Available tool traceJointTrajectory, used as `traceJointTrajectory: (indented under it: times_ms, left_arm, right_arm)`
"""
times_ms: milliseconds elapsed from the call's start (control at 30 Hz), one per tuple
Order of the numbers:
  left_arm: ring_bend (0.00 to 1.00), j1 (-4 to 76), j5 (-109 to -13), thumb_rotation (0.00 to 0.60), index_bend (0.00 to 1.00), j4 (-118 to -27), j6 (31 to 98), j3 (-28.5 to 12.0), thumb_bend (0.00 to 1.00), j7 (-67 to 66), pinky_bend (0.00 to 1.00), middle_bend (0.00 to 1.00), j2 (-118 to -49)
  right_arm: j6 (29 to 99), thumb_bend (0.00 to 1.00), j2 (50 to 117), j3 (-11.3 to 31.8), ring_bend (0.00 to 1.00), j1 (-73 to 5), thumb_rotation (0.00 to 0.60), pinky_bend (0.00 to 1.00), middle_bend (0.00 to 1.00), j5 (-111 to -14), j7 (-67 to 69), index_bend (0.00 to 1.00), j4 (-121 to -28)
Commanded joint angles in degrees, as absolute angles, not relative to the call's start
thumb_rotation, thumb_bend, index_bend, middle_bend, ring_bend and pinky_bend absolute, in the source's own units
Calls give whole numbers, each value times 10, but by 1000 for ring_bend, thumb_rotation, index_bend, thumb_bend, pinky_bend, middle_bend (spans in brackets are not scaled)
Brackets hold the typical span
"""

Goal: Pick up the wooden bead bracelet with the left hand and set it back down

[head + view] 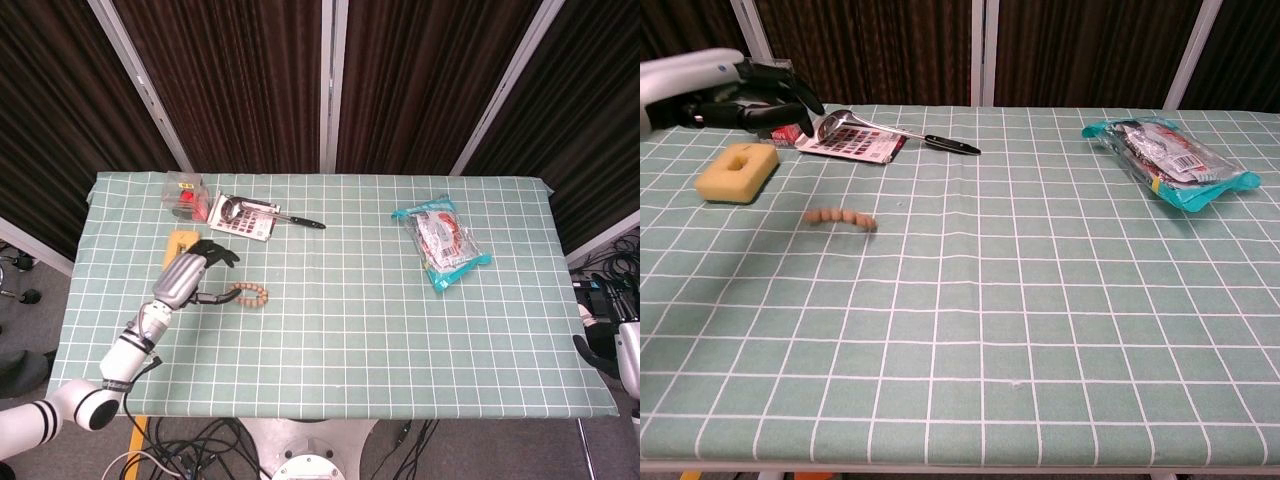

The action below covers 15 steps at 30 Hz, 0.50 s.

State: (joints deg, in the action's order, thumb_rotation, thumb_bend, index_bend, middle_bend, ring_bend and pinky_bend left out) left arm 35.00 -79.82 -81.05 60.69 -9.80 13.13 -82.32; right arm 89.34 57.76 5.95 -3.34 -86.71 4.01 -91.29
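Still falling toward the green checked counter (1040,300), the wooden bead bracelet (840,217) is at the left side, just right of the yellow sponge (736,172) and nearer than the ladle (890,130) resting on a red-and-white booklet (850,146). Above and to its left hangs the left hand (760,95), released, fingers spread and holding nothing, apart from the beads. Far right on the counter lies a teal snack packet (1165,160). At the far left corner stands a clear plastic box (184,192). Only a sliver of the right arm shows at the head view's right edge, its black hand partly in view.
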Motion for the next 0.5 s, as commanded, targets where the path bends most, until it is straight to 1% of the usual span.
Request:
traceJointTrajectory:
  times_ms: [33,67,167,300,367,400,433,500]
  left_arm:
    - [204,287,-771,587,362,-820,757,-117,144,-5,130,380,-808]
    - [212,278,-768,600,370,-822,771,-118,144,-11,137,385,-803]
    - [246,244,-768,600,396,-817,830,-121,144,-34,141,412,-789]
    - [262,194,-784,600,395,-818,878,-96,145,-50,126,412,-745]
    - [229,171,-790,600,365,-831,884,-76,145,-49,96,376,-720]
    - [208,156,-785,600,350,-847,882,-63,145,-52,86,356,-702]
    - [166,145,-779,600,321,-861,879,-55,144,-58,71,315,-689]
    - [113,122,-761,600,281,-900,870,-37,144,-73,54,253,-662]
  right_arm:
    - [889,144,579,59,0,-34,600,0,166,-863,43,99,-911]
    - [889,145,580,60,0,-35,600,0,166,-863,45,99,-909]
    - [882,149,584,59,0,-37,600,0,164,-863,54,99,-902]
    - [859,150,584,50,0,-45,600,0,141,-870,94,82,-895]
    - [847,158,583,43,0,-50,600,0,94,-880,117,29,-892]
    - [840,161,582,39,0,-53,600,0,80,-886,130,16,-890]
    - [836,165,582,37,0,-56,600,0,60,-890,135,3,-888]
    - [831,170,584,34,0,-60,600,0,27,-895,135,0,-885]
